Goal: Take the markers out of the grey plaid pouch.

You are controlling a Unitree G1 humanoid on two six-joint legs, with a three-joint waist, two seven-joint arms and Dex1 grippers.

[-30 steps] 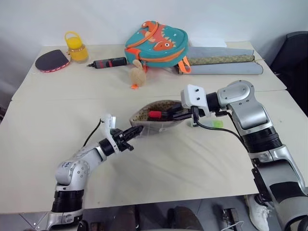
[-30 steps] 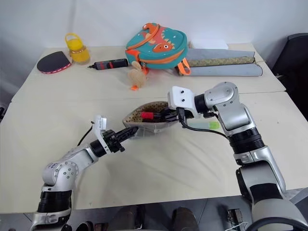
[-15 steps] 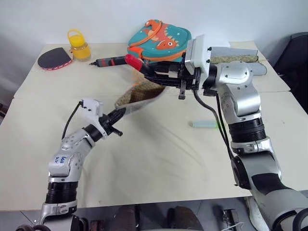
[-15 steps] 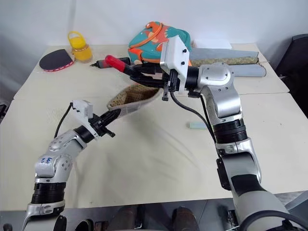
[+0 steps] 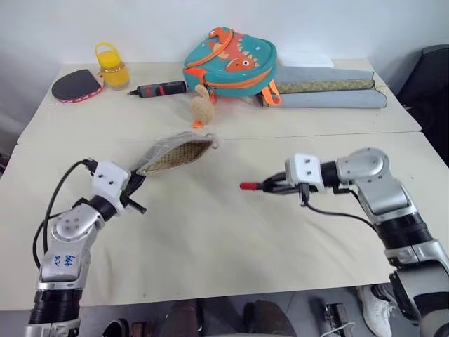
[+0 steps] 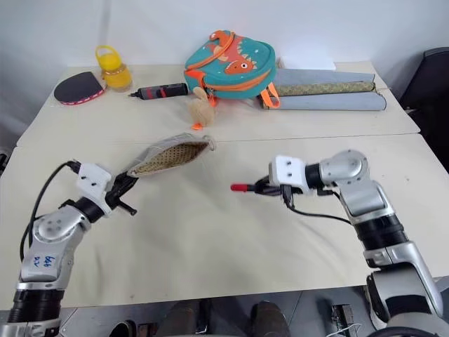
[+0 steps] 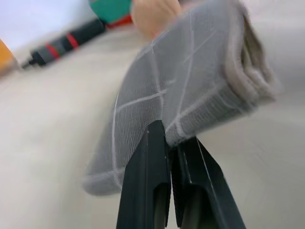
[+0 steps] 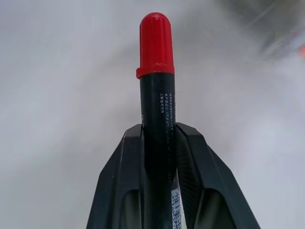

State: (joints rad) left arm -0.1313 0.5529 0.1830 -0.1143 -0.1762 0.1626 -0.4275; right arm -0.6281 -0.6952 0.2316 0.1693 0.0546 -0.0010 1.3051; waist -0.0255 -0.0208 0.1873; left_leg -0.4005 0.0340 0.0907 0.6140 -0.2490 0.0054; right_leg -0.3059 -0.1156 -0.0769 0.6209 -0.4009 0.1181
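The right gripper (image 5: 275, 186) is clamping a black marker (image 5: 257, 186) with a red cap, lying roughly level above the tabletop (image 5: 231, 239), cap aiming toward the robot's left. The left gripper (image 5: 133, 184) is pinching one end of the grey plaid pouch (image 5: 174, 153), which is stretching away toward the teal dinosaur backpack (image 5: 230, 62), dotted lining showing.

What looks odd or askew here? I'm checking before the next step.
The grey plaid pouch hangs tilted off the table, pinched by one corner in the left gripper, its dotted lining showing. The right gripper holds a red-capped marker level above the table. Nothing spilled or damaged.
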